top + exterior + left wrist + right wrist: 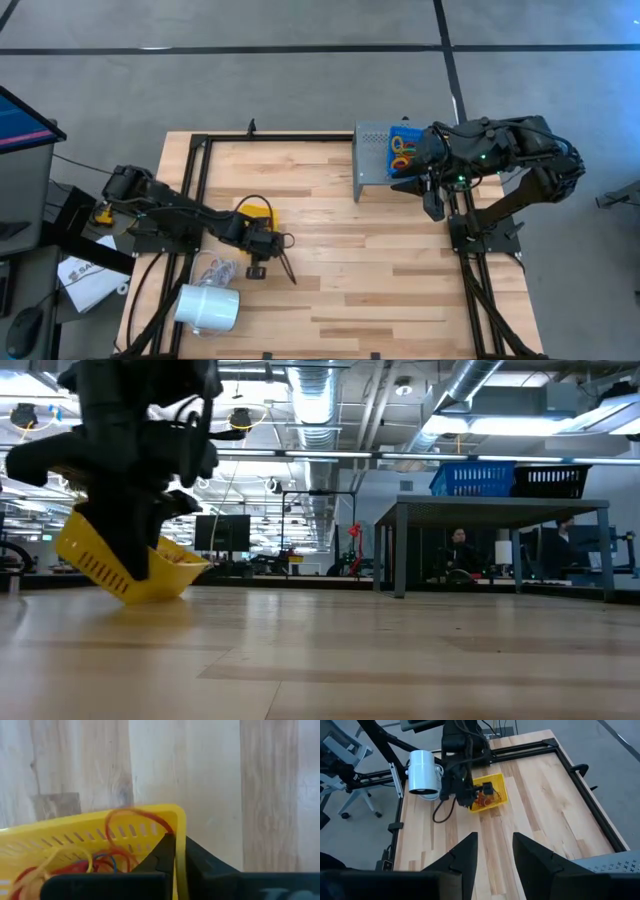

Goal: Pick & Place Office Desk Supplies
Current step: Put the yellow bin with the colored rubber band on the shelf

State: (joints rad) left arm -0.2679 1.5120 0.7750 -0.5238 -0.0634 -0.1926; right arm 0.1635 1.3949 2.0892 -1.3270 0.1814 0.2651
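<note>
The left gripper (pixel 175 865) is clamping its fingers (pixel 160 855) on the rim wall of a small yellow basket (pixel 100 832), one finger inside and one outside the corner. In the low view the basket (pixel 130 565) is sitting tilted, one edge raised off the wooden surface (pixel 380 260), so it is likely being lifted or tipped. Loose rubber bands (pixel 75 862), orange, yellow and blue, are lying inside it, and one orange band is hanging over the slotted wall.

To do this step well, the grip needs to be staying deep on the rim so the thin plastic wall is not slipping out, and the lift should be going slowly and kept level enough that the bands are not spilling over the low side. The draped band looks the most likely to drop.

The left arm is reaching low across the surface from its base at the left edge, wrist bent down over the basket (pixel 255 215), with a white cylinder (pixel 208 308) lying near it. The right gripper (pixel 492 852) is waiting with fingers apart and holding nothing, raised beside a grey perforated shelf (pixel 372 160) at the far right, where more coloured supplies (pixel 403 150) are already sitting
</note>
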